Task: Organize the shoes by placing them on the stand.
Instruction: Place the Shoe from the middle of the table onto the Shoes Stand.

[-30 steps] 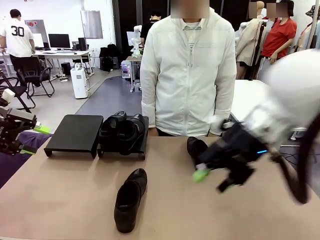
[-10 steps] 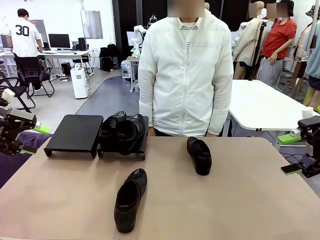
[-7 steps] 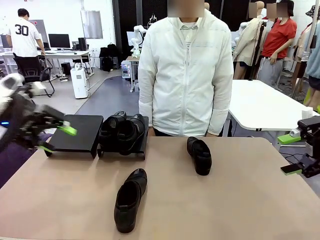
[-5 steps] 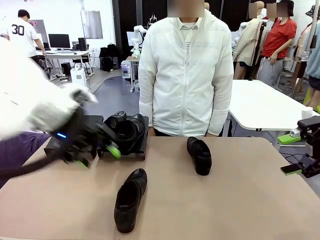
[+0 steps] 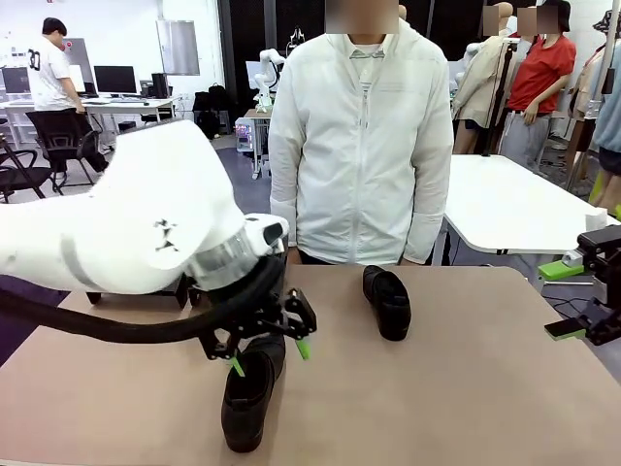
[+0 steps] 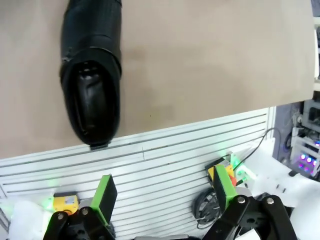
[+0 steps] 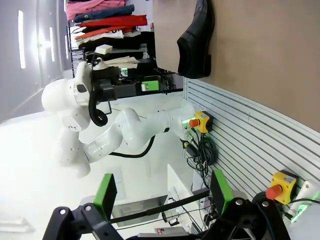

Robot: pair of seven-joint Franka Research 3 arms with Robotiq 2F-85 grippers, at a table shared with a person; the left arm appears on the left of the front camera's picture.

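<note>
Behind the spread left end effector (image 5: 270,358), far end of near shoe (image 5: 245,403) partly hidden

The front camera sits on the robot's side and faces across the desk (image 5: 466,388) toward the person (image 5: 361,146) at its far edge. The left wrist camera looks steeply down past the left claw (image 6: 165,190), from quite near, at the near shoe (image 6: 92,75) and the desk's slatted front panel (image 6: 165,150). The right wrist camera, rolled sideways and farther off, shares this shoe and panel.
</note>
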